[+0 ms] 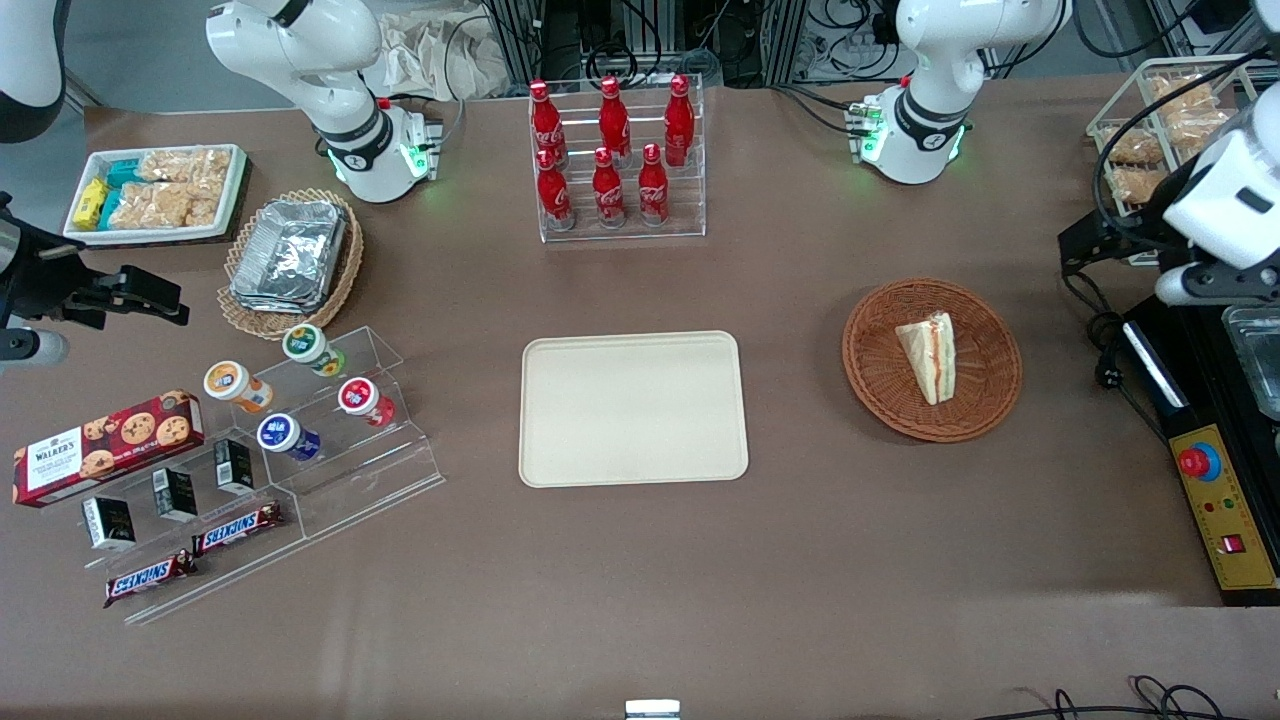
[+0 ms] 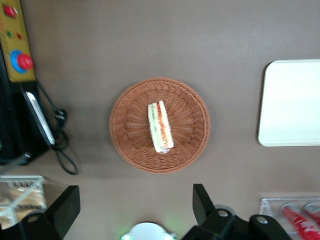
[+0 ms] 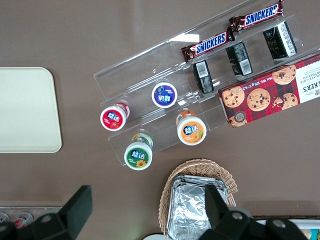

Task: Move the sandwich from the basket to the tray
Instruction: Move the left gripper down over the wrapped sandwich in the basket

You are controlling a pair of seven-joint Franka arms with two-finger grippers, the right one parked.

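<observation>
The sandwich (image 1: 929,355), a white wedge with red and green filling, lies in the round reddish-brown basket (image 1: 985,395) toward the working arm's end of the table. The cream tray (image 1: 632,408) lies flat mid-table, beside the basket, with nothing on it. My left gripper (image 1: 1085,245) hangs high over the table at the working arm's end, apart from the basket. In the left wrist view the sandwich (image 2: 160,127) sits in the middle of the basket (image 2: 130,145), with the tray (image 2: 292,102) to one side. The gripper (image 2: 134,201) is open and empty, fingers (image 2: 200,200) spread wide.
A black and yellow control box (image 1: 1215,500) and cables (image 1: 1105,340) lie beside the basket at the table's edge. A rack of red bottles (image 1: 615,160) stands farther from the camera than the tray. A foil-container basket (image 1: 290,255) and snack stand (image 1: 300,420) lie toward the parked arm's end.
</observation>
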